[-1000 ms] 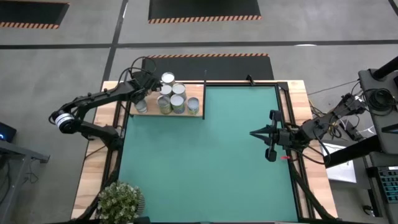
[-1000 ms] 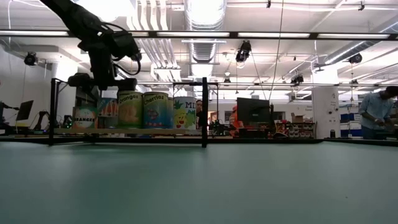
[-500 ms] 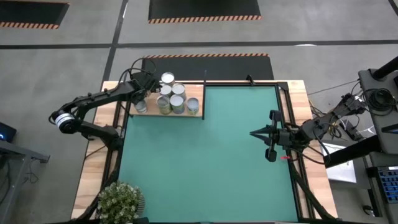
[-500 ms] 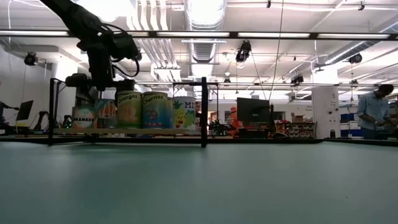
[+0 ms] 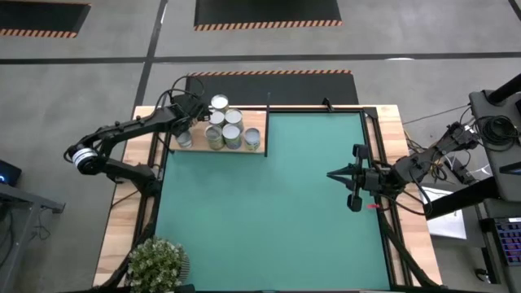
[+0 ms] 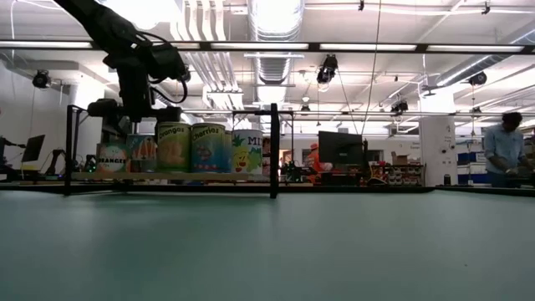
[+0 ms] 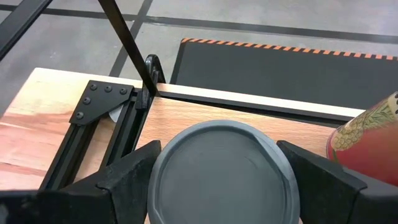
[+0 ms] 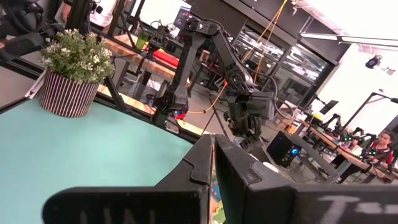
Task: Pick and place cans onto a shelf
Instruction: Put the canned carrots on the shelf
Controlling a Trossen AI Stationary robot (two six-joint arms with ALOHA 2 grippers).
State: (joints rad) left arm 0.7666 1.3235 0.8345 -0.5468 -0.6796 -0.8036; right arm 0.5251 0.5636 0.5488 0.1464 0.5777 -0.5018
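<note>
The light-wood shelf [image 5: 254, 120] lies at the far left corner of the green mat [image 5: 269, 212]. Several cans [image 5: 234, 136] stand upright on it in a cluster, and the low view shows them in a row [image 6: 173, 146]. My left gripper [image 5: 195, 119] hangs over the shelf's far left part. Its open fingers stand on either side of a grey-topped can [image 7: 224, 171] that stands upright on the shelf [image 7: 186, 112]. A red can [image 7: 367, 140] stands beside that can. My right gripper [image 5: 332, 174] is shut on nothing and hovers above the mat's right side. My left gripper comes slanting down from the table's left side. One finger [image 7: 134, 174] is close at each side of the can's top rim [image 7: 155, 177]. I cannot tell whether the fingers touch the rim.
A potted plant [image 5: 159, 262] stands at the near left corner. A black frame rail and post [image 6: 274, 150] run along the shelf's right side, and a corner bracket [image 7: 99, 102] sits by its far left. A person [image 6: 504, 146] stands in the room behind.
</note>
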